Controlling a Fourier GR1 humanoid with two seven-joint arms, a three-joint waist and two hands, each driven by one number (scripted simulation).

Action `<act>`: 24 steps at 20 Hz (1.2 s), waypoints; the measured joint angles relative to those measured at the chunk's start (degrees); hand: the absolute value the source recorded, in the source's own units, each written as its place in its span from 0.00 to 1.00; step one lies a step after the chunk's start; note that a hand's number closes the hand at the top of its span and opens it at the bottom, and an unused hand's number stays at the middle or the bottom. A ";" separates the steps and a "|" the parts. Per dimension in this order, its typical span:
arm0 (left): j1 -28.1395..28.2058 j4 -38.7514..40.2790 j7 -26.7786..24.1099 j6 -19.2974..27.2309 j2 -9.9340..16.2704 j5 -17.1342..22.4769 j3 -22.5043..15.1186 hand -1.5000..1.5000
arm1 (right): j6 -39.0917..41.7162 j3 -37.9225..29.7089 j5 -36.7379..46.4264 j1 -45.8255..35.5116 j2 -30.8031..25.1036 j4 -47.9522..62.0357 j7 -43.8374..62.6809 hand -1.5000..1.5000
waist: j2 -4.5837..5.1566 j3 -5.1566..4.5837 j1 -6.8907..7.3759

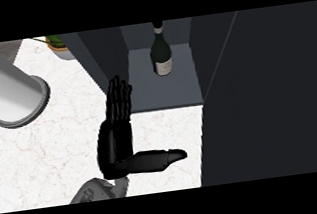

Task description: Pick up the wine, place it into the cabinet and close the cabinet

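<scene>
Standing upright inside the cabinet (167, 90), the wine (161, 53) sits beyond the straight, pressed-together fingers (119, 96) of the left hand (117, 134), thumb out sideways. Closing comes next, I reckon: sweep the door (272, 94) without brushing the bottle.

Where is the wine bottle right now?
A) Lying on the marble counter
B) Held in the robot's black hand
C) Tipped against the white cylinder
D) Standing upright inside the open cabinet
D: the wine bottle stands upright on the shelf inside the cabinet, while the left hand is open in front of the cabinet, holding nothing.
</scene>
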 measured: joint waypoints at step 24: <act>28.10 -25.01 -3.39 -10.08 21.16 5.25 9.42 0.00 | 5.07 17.97 1.66 -8.43 -1.46 1.73 13.69 1.00 | -0.10 -0.27 1.12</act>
